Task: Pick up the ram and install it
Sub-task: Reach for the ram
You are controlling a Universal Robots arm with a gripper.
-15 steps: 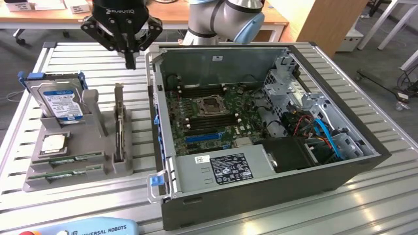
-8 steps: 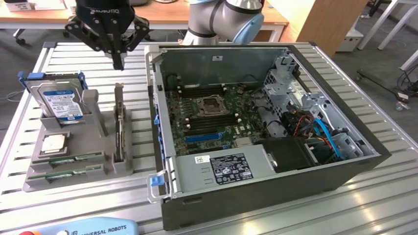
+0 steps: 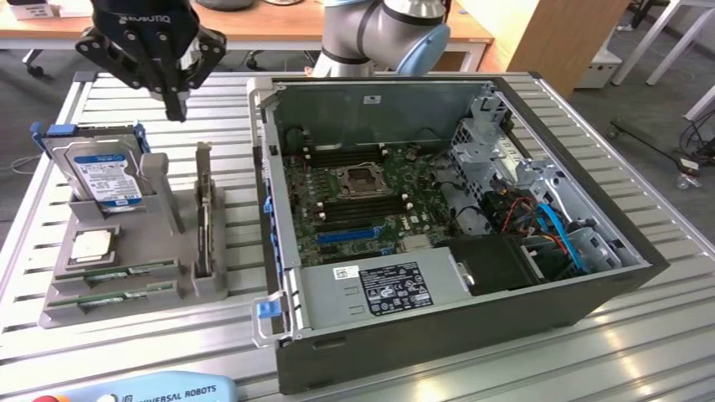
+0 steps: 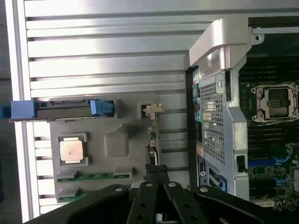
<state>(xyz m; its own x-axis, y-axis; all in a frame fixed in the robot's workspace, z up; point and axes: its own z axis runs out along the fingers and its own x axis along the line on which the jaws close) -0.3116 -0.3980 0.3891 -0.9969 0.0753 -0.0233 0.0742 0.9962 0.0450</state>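
Observation:
Two green ram sticks (image 3: 120, 270) (image 3: 110, 296) lie flat in the front slots of a grey holder tray (image 3: 67, 314) on the exterior view's left. The wrist view shows them too, one ram stick (image 4: 93, 176) beside the other (image 4: 70, 192). My black gripper (image 3: 176, 113) hangs high above the far end of the tray, shut and holding nothing. In the wrist view the shut gripper (image 4: 156, 169) lines up over a thin board (image 4: 153, 135) standing on edge in the tray. The open computer case (image 3: 447, 289) shows its motherboard (image 3: 357, 197) with dark ram slots beside the CPU socket.
The tray also holds an upright hard drive (image 3: 106, 172) with blue clips, a silver CPU chip (image 3: 92, 244) and the on-edge board (image 3: 203, 213). A power supply (image 3: 386, 289) and drive cage (image 3: 491, 142) fill parts of the case. A teach pendant (image 3: 156, 392) lies at the front edge.

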